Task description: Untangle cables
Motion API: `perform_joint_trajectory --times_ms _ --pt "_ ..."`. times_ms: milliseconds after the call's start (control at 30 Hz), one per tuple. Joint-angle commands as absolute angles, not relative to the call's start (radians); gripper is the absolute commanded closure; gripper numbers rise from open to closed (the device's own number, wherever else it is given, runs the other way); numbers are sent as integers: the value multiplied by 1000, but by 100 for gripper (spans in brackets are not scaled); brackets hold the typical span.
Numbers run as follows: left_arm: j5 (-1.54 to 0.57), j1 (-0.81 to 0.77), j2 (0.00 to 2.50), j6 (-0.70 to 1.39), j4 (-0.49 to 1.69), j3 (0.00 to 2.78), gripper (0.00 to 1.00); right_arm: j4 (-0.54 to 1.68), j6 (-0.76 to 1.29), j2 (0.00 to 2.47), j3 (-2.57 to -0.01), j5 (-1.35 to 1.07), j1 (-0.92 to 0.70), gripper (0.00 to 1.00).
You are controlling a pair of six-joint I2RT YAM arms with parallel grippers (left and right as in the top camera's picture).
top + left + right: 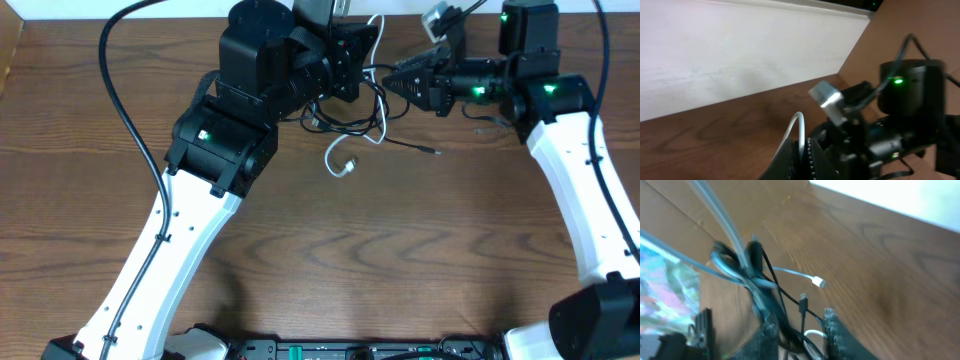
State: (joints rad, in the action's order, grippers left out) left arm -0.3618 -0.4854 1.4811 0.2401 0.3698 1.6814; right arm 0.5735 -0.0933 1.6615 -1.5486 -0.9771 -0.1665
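The black cable and white cable hang tangled above the tabletop, upper centre of the overhead view. The left gripper is pressed together, pinching the white cable. The right gripper straddles the tangle from the right, and whether it grips cannot be told.

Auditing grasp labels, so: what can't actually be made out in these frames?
- Overhead: left hand has its fingertips hidden under its own wrist; grip contents unseen.
- Left wrist: white cable runs off the bottom edge between the dark fingers; pinch point cut off.
- Right wrist: motion blur; right hand jaw gap and what it touches unreadable.
- Overhead: black cable crossings with the white one too small to trace.
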Motion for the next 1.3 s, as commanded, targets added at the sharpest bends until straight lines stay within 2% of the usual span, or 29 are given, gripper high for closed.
perform_joint_trajectory --times_ms 0,67,267,367,667,1267 --pt "-374 -481 1463 249 353 1689 93 575 -98 1708 -1550 -956 -179 90" --pt "-374 -481 1462 249 342 1689 93 575 -44 1723 -1550 -866 -178 99" --pt "-374 -439 1451 250 327 1691 93 626 242 1755 -1550 -357 -171 99" --pt "-374 -392 1433 250 328 1691 92 664 286 1768 -1550 -249 -165 99" --pt "-374 -245 1363 268 295 1691 92 751 330 1853 -1550 -190 -112 99" --pt "-374 -72 1248 269 210 1691 93 822 363 1988 -1550 -183 -65 99"
